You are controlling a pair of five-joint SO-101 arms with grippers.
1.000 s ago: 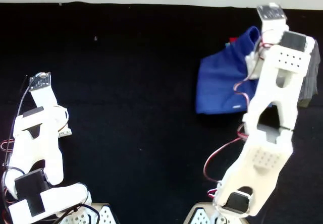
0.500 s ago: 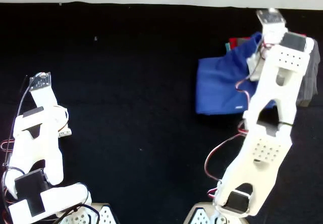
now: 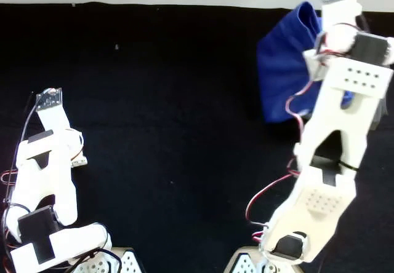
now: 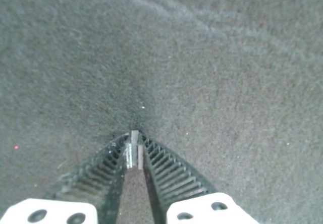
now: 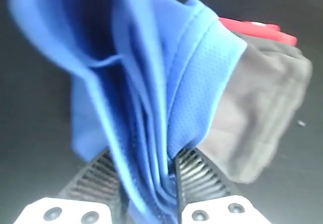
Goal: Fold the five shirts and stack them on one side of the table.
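Table (image 3: 184, 101) is covered in black felt-like cloth, with fuzzy nap and faint ripples in the left wrist view. Its far edge meets a pale strip. At the far right side a folded grey shirt (image 5: 257, 108) lies on the cloth. A red shirt (image 5: 252, 28) peeks out at its far side, touching it; cannot tell which one is on top. Blue shirt (image 3: 286, 64) is bunched up just beside them; cannot tell if its lower hem touches the cloth.

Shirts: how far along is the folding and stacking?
Done: grey shirt and red shirt lie piled on the table, right side. In hand: the right gripper clamps the blue shirt, raised. Left: setting it down; only three shirts are visible. The left gripper sits shut, empty.
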